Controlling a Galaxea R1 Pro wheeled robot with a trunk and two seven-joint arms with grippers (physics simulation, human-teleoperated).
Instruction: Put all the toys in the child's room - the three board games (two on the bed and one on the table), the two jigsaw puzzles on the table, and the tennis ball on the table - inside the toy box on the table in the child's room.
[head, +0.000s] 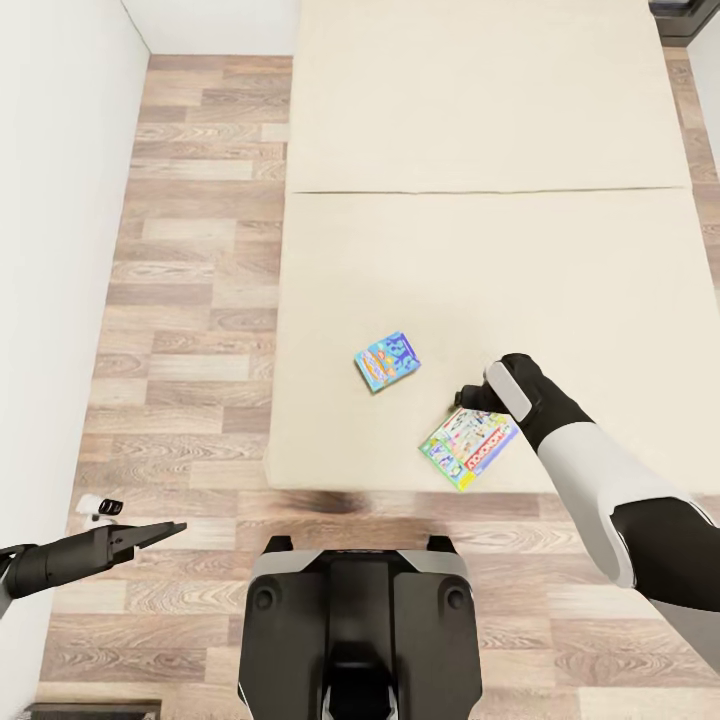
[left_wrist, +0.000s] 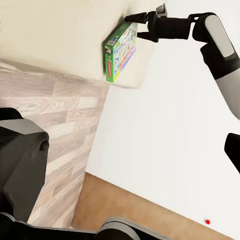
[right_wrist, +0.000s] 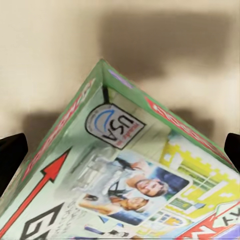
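Close under the right tool (left_wrist: 142, 27): green board game (right_wrist: 125, 175) flat near bed (head: 500, 150) front edge, fingers spread wide at its corner, nothing gripped. Blue board game (head: 387, 362) lying just beyond, apart. Left tool (head: 160, 532) low over wood floor (head: 190, 300), grip state unclear.
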